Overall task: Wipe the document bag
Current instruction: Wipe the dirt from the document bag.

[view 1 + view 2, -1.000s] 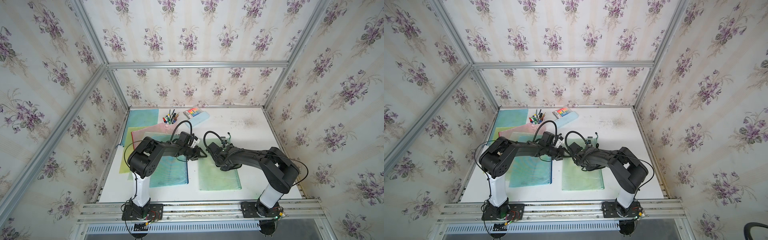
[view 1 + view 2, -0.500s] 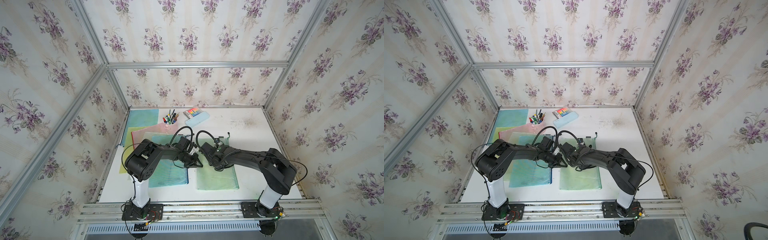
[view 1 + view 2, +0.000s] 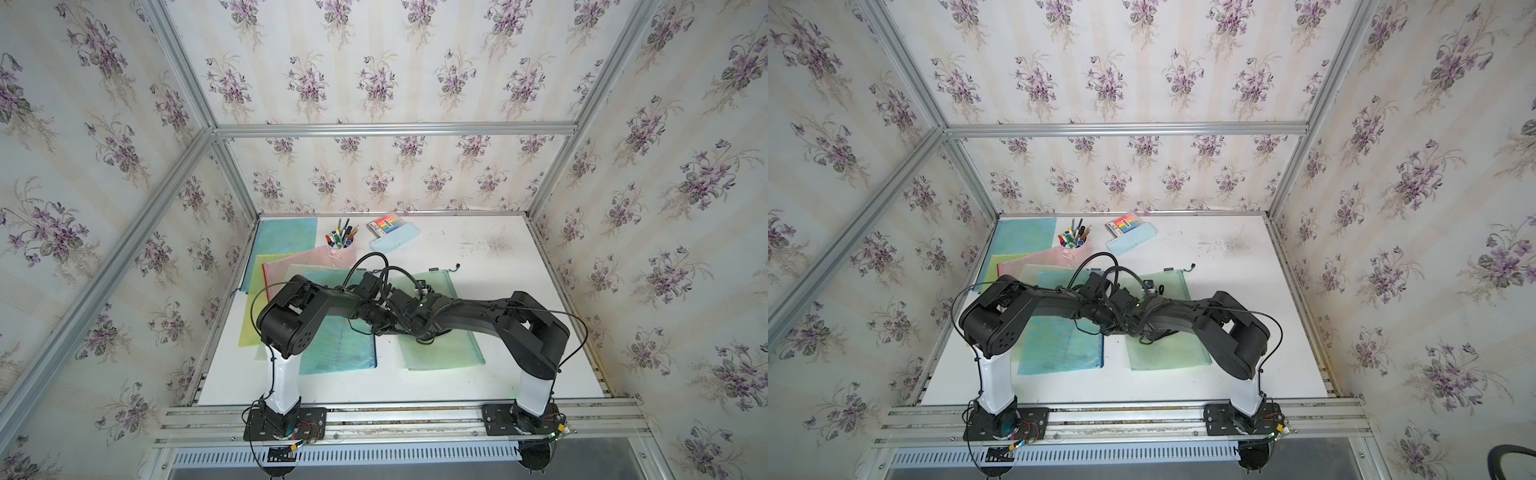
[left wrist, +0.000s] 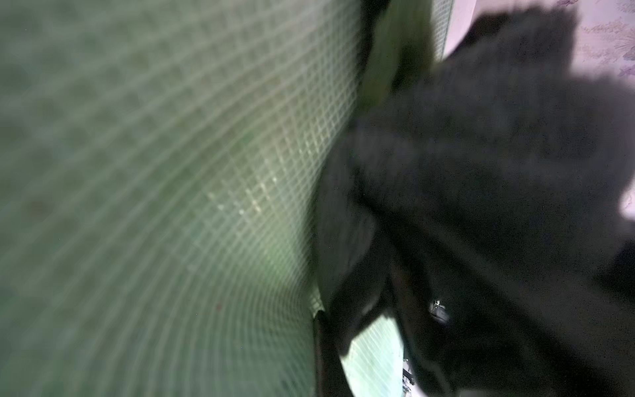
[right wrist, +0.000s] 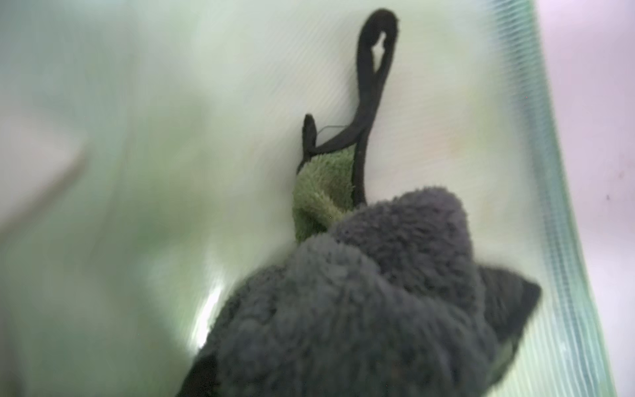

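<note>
The green mesh document bag (image 3: pixel 449 353) (image 3: pixel 1167 355) lies flat at the middle right of the white table. My left gripper (image 3: pixel 388 328) (image 3: pixel 1115 326) is at the bag's left edge and is shut on it. In the left wrist view the mesh of the bag (image 4: pixel 154 172) curves up close to the camera. My right gripper (image 3: pixel 419 332) (image 3: pixel 1144 332) is shut on a grey and green cloth (image 5: pixel 360 292), which presses on the bag (image 5: pixel 171 137). The cloth hides its fingers. A black loop (image 5: pixel 371 68) hangs from the cloth.
A teal bag (image 3: pixel 340 349) lies just left of the green one, over pink (image 3: pixel 291 262) and yellow (image 3: pixel 249 328) bags. At the back stand a pen cup (image 3: pixel 341 245) and a light blue pencil case (image 3: pixel 395 239). The two forearms meet above the bags.
Both grippers have moved closer together. The left gripper, open a second ago, has shut at the bag's left edge. The cloth stays in the right gripper.
</note>
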`<move>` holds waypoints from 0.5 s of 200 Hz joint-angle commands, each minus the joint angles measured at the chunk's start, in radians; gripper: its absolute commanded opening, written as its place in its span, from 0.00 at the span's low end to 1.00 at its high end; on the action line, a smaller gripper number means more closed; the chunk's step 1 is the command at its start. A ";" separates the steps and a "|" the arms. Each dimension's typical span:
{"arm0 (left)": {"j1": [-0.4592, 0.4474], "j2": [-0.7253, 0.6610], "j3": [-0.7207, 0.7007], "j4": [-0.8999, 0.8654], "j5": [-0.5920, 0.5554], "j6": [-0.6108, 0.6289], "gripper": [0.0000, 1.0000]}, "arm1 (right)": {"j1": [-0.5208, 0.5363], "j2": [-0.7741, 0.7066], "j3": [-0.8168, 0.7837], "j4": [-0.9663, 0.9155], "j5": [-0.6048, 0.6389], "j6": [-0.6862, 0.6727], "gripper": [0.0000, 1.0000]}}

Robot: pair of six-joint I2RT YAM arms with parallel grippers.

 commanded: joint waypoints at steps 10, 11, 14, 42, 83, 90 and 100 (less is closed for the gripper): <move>-0.004 0.020 -0.012 -0.156 -0.063 0.042 0.00 | -0.157 0.000 -0.070 0.049 0.008 -0.014 0.30; -0.004 0.021 -0.012 -0.157 -0.064 0.043 0.00 | -0.162 0.000 -0.068 0.049 0.009 -0.016 0.29; -0.004 0.021 -0.012 -0.157 -0.062 0.046 0.00 | -0.174 0.005 -0.062 0.047 0.013 -0.023 0.30; -0.004 0.036 -0.002 -0.168 -0.062 0.057 0.00 | -0.220 0.008 0.019 -0.011 0.032 -0.082 0.29; -0.004 0.048 0.041 -0.178 -0.060 0.082 0.00 | -0.073 -0.065 0.056 -0.019 -0.013 -0.100 0.30; -0.006 0.049 0.055 -0.194 -0.058 0.098 0.00 | -0.048 -0.060 0.062 -0.023 -0.001 -0.090 0.30; -0.009 0.047 0.079 -0.222 -0.054 0.130 0.00 | -0.047 -0.053 0.062 -0.036 0.007 -0.067 0.30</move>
